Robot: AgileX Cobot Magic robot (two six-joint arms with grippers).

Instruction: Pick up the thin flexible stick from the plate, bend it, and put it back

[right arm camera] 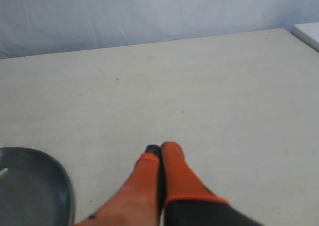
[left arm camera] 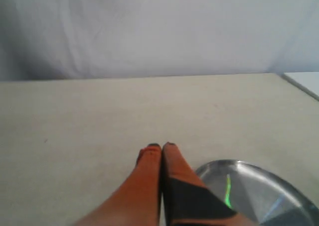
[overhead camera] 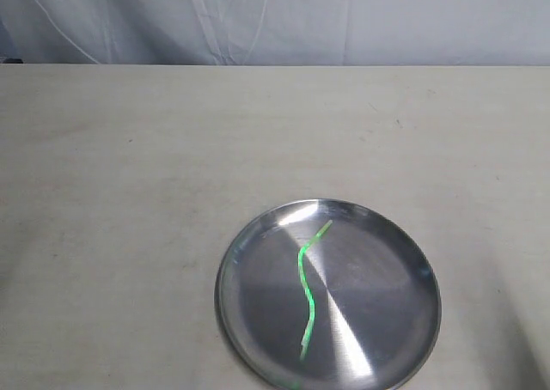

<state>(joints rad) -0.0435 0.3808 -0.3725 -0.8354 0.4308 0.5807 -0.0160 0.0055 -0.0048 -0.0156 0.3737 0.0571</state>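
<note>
Closest to the camera in the exterior view, you have the plate [overhead camera: 378, 321] sitting low on the table [overhead camera: 155, 167], its front rim cut off by the picture's edge. On its shiny floor lies the thin flexible stick [overhead camera: 302, 268], bent into a loose wavy line that runs from the near rim toward the far rim, with its far end kinked to one side. No arm shows in that view.

From your left wrist camera, the left gripper [left arm camera: 160, 145] has its orange fingers pressed together with nothing between them. The plate [left arm camera: 254, 186] sits just beside the fingers, and a short stretch of the stick [left arm camera: 228, 188] shows on it, close to the fingers but apart from them.

From your right wrist camera, the right gripper [right arm camera: 159, 149] is likewise pinched closed and empty. Here the plate [right arm camera: 35, 186] lies farther off to the side, and only a small tip of the stick [right arm camera: 3, 172] shows at the picture's edge, well apart from the fingers.

Beyond the plate, the table stretches back to a pale cloth backdrop [overhead camera: 344, 21].
</note>
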